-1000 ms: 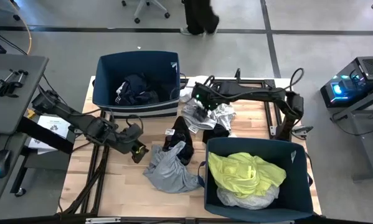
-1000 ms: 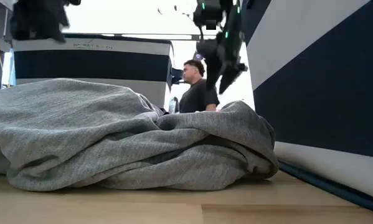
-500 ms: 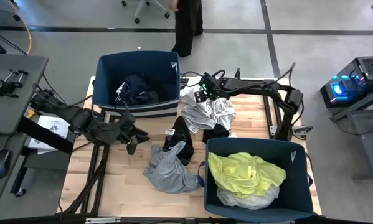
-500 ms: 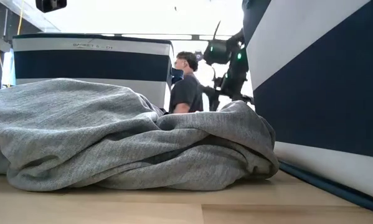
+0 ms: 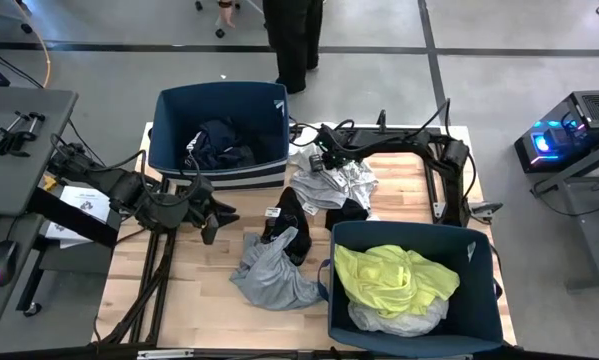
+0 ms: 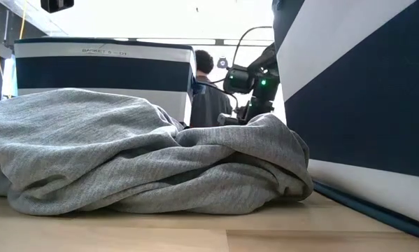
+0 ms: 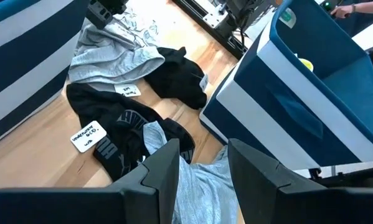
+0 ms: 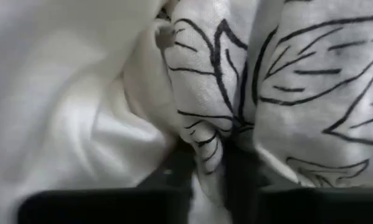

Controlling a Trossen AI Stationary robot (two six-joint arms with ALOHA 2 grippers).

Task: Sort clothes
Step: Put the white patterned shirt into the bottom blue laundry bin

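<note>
The clothes lie mid-table: a white garment with grey print [image 5: 345, 183] at the far side, a black garment [image 5: 289, 213] nearer, and a grey garment [image 5: 272, 277] heaped on the wood at the near side. My right gripper [image 5: 319, 163] is down on the white garment's far left part, shut on it. My left gripper [image 5: 210, 217] hovers open above the table's left part, its fingers [image 7: 164, 169] bare, short of the black garment [image 7: 121, 127]. In the low view the grey garment [image 6: 125, 154] hides the right gripper's fingertips. My right gripper pinches a raised fold of the white printed garment [image 8: 212, 149] between its two fingers [image 8: 174, 171], slanting down from above. How many layers the fold has, I cannot tell. The rest of the garment lies slack on the table.
A navy bin [image 5: 169, 140] at the far left holds dark clothes [image 5: 222, 143]. A second navy bin [image 5: 479, 300] at the near right holds a yellow garment [image 5: 394, 277]. Paper labels [image 7: 88, 135] lie on the black garment. A person [image 5: 291, 40] stands beyond the far edge.
My right gripper has come down onto the white printed garment, rolling as it sank. My left gripper has risen a little and tipped up. The person has walked along behind the far edge.
</note>
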